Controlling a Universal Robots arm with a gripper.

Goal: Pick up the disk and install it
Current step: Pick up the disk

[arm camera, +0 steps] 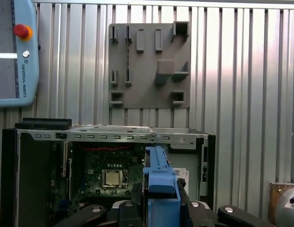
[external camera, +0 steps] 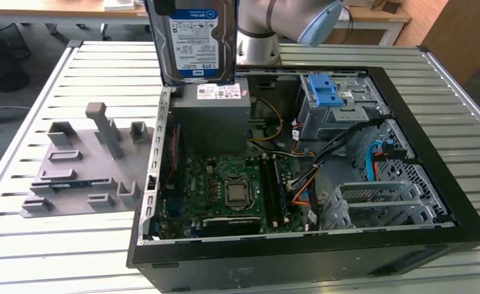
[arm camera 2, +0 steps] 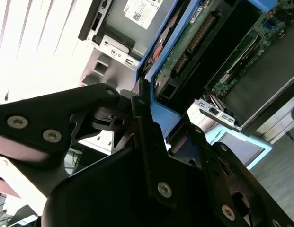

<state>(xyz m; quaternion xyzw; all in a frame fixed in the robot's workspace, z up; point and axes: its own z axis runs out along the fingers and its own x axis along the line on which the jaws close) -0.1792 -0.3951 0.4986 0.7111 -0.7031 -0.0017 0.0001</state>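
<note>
Clamping the disk (external camera: pixel 195 40) by its blue bracket, the tool (arm camera: pixel 161 208) holds it upright above the grey power-supply box (external camera: pixel 211 122) at the far end of the open computer case (external camera: pixel 305 257) on the table (external camera: pixel 60 257).

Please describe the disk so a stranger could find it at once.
Find the open black computer case on the slatted table. Above its far edge the tool holds the disk upright. Unlike the grey box beneath, it has a blue frame.
</note>
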